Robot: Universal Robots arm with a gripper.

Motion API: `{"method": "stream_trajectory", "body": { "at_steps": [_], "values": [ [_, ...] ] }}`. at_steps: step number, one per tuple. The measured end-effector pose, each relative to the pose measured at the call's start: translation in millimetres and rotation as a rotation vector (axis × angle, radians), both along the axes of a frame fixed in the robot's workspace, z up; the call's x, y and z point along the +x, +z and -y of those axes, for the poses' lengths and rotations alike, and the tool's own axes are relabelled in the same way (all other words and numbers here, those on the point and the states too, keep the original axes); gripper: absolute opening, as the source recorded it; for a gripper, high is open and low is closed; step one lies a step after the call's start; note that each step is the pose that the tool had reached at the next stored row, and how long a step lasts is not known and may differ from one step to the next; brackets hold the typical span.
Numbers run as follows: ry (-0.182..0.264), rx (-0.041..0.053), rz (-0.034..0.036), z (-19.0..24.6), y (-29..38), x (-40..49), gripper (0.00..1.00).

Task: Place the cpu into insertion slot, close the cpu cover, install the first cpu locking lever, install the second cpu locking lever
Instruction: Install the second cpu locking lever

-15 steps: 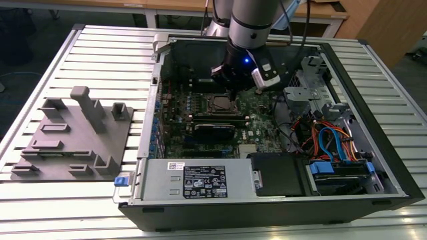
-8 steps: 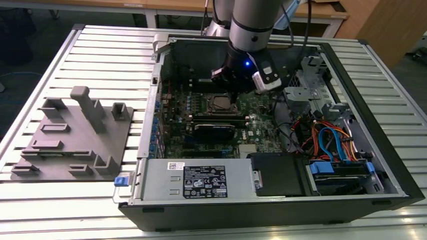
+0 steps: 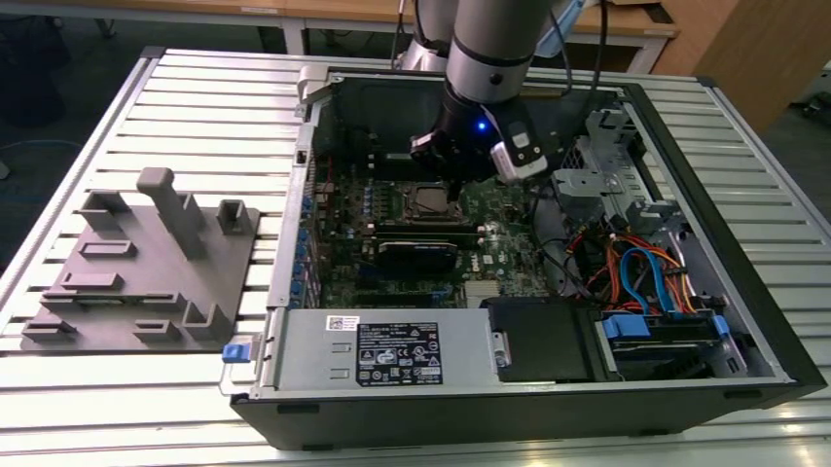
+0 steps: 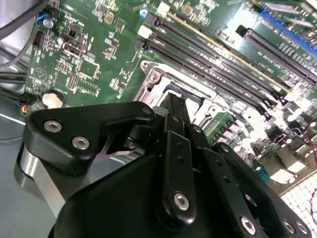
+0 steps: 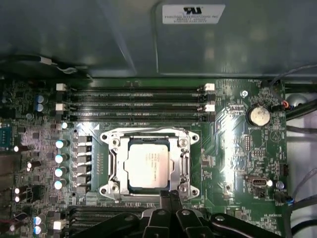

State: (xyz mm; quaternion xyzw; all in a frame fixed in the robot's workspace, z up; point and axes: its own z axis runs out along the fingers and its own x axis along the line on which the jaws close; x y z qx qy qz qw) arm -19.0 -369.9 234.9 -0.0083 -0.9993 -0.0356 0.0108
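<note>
The cpu [image 5: 148, 168], a silver-grey square chip, lies flat in the insertion slot [image 5: 146, 198] on the green motherboard. The cpu cover [image 5: 115, 163], a silvery frame with a square cut-out, lies down around the chip. My gripper [image 5: 171, 197] hovers at the socket's edge, its black fingers together with nothing visible between them. In the second wrist view the gripper [image 4: 171, 101] points its tips at the socket's metal rim [image 4: 154, 75]. In the exterior view the gripper [image 3: 451, 185] hangs inside the open computer case, right above the cpu [image 3: 422, 199].
Long black memory slots [image 5: 133, 99] run beside the socket and a coin battery [image 5: 258, 116] sits nearby. Case walls [image 3: 318, 107] surround the board. Coloured cables [image 3: 636, 272] and a drive cage fill the exterior view's right. A grey fixture tray [image 3: 143, 263] lies outside on the slatted table.
</note>
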Motion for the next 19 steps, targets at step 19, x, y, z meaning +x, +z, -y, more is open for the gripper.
{"method": "stream_trajectory", "body": {
  "at_steps": [19],
  "values": [
    [0.000, 0.0099, -0.0002, 14.3, -1.0, -5.6, 0.10]
  ]
}}
